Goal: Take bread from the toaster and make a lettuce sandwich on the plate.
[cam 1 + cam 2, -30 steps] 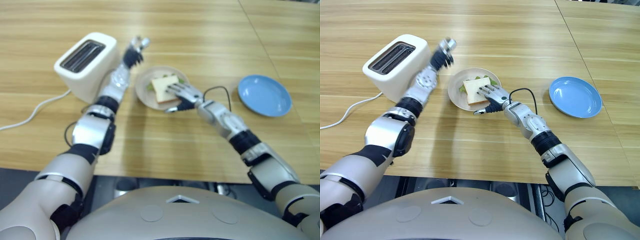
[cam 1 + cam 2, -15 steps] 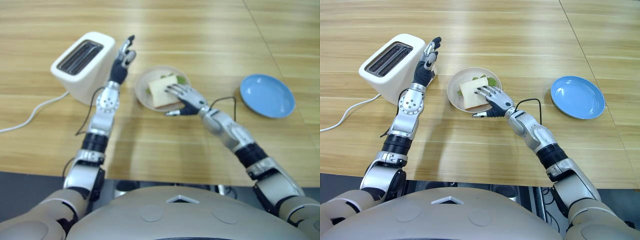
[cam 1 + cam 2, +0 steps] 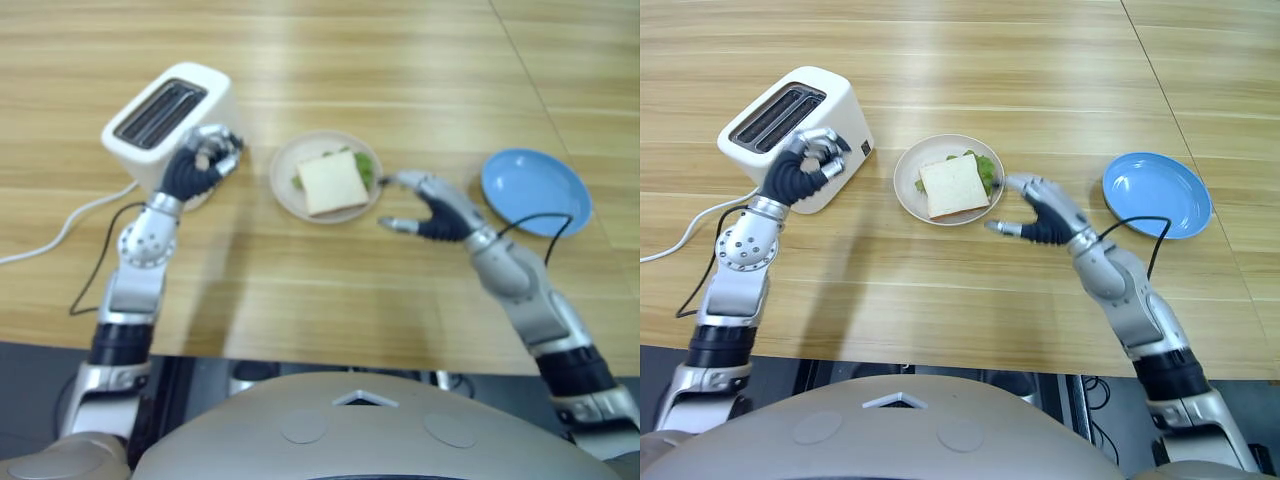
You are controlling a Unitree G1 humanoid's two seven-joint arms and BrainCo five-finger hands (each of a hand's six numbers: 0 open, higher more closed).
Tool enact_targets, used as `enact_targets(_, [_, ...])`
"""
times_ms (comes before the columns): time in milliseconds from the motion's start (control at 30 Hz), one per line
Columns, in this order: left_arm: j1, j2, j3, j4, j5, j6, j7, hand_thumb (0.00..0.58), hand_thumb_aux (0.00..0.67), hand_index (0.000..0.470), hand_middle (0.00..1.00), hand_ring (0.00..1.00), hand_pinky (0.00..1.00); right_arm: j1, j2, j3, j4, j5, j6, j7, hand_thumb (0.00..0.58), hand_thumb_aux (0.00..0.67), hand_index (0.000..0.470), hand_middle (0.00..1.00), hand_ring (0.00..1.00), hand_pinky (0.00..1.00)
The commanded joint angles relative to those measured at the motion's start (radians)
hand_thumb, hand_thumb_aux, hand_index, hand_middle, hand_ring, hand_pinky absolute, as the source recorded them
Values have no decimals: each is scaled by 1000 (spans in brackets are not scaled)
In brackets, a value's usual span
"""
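Right hand (image 3: 1045, 215) withdrawn from bread (image 3: 953, 186); now just right of plate (image 3: 905, 180), fingers spread, nothing held. Left hand (image 3: 805, 170) pulled back; now left of plate, beside toaster (image 3: 840, 110), fingers curled, nothing held. Plate: one bread slice laid over lettuce (image 3: 986, 167). Counted on tabletop (image 3: 1040, 80): one toaster, two plates; blue plate (image 3: 1156, 193) well right of plate.

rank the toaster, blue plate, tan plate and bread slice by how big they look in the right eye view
1. toaster, clearly largest
2. blue plate and tan plate: they look about alike, so no ranking between them
3. bread slice, smallest, lying within the tan plate's rim
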Motion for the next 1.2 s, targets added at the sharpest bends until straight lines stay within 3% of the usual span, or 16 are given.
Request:
enact_targets(33, [29, 50, -131, 18, 77, 58, -137, 580, 670, 460, 1000, 1000, 1000, 50, -13, 27, -51, 18, 43, 107, 580, 670, 460, 1000, 1000, 1000])
enact_targets(267, [-41, 22, -285, 225, 206, 91, -181, 580, 670, 460, 1000, 1000, 1000, -52, 50, 109, 105, -115, 70, 104, 580, 670, 460, 1000, 1000, 1000])
enact_targets(500, [-245, -87, -379, 536, 315, 103, -118, 580, 670, 460, 1000, 1000, 1000, -379, 154, 260, 560, -367, 55, -81, 580, 670, 460, 1000, 1000, 1000])
enact_targets(700, [-467, -190, -376, 768, 379, 87, 88, 580, 670, 460, 1000, 1000, 1000, -659, 251, 368, 925, -485, 28, -271, 580, 670, 460, 1000, 1000, 1000])
enact_targets(767, [-552, -237, -356, 873, 372, 77, 171, 548, 512, 352, 1000, 1000, 1000, -762, 288, 383, 1044, -499, 19, -356, 580, 670, 460, 1000, 1000, 1000])
enact_targets(800, [-590, -252, -350, 922, 376, 82, 214, 496, 415, 285, 1000, 1000, 1000, -810, 301, 393, 1095, -512, 19, -408, 580, 670, 460, 1000, 1000, 1000])
enact_targets(833, [-624, -266, -337, 969, 370, 81, 255, 294, 200, 137, 1000, 1000, 1000, -855, 313, 403, 1141, -528, 21, -466, 580, 670, 460, 537, 537, 537])
enact_targets(867, [-651, -275, -321, 1010, 357, 81, 289, 0, 0, 0, 612, 612, 612, -888, 319, 412, 1177, -538, 24, -509, 538, 489, 336, 0, 0, 0])
enact_targets(933, [-686, -281, -298, 1068, 341, 73, 349, 0, 0, 0, 612, 612, 612, -928, 323, 418, 1220, -543, 23, -579, 538, 489, 336, 0, 0, 0])
enact_targets(967, [-696, -278, -285, 1084, 335, 62, 384, 0, 0, 0, 0, 0, 0, -937, 319, 413, 1228, -537, 16, -609, 0, 0, 0, 0, 0, 0])
enact_targets(1200, [-645, -217, -239, 1016, 337, -50, 563, 0, 0, 0, 0, 0, 0, -842, 234, 307, 1075, -415, -57, -695, 0, 0, 0, 0, 0, 0])
